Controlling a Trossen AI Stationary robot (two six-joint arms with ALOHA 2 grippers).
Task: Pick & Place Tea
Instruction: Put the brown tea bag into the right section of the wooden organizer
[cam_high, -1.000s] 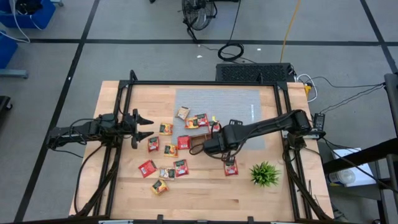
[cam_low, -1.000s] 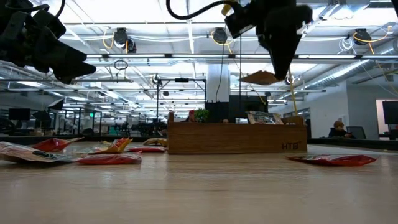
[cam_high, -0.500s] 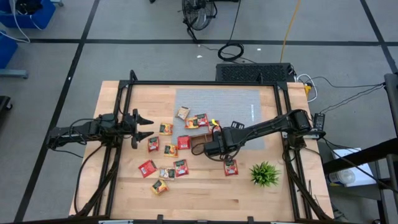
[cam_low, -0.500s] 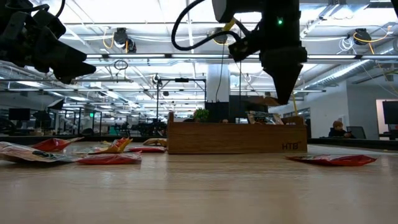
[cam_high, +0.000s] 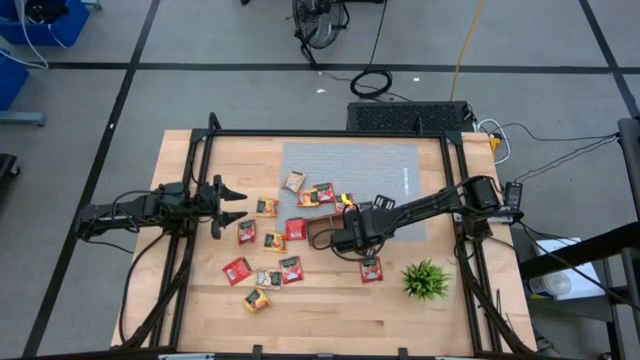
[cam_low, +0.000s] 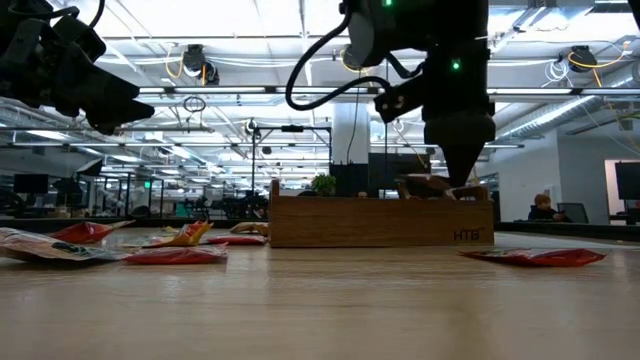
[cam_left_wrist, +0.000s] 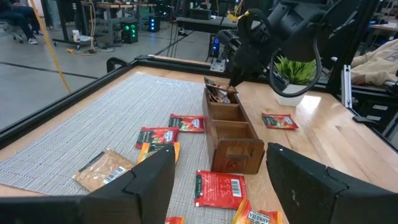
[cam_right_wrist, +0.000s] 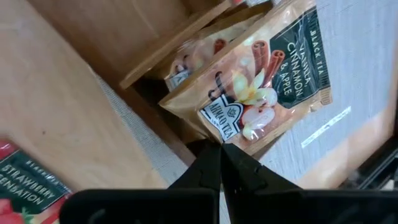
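the left claw (cam_high: 232, 203) hangs released above the left side of the desk (cam_high: 340, 310), clear of the work, apparently waiting its turn; just right of it the loose tea sachets (cam_high: 268, 245) lie scattered flat on the wood, several red ones and a pale one, none yet sorted; next comes the wooden tray (cam_left_wrist: 231, 132), open-topped with three compartments in a row, so sachets can be dropped in from above; the right claw (cam_right_wrist: 221, 152) is over its far compartment, clenched on the edge of a tan cinnamon-and-apple sachet (cam_right_wrist: 252, 93), pinching one corner so the packet dangles down toward the slot, where another packet already seems to sit; one red sachet (cam_high: 371, 268) lies apart near the green plant (cam_high: 427, 279)
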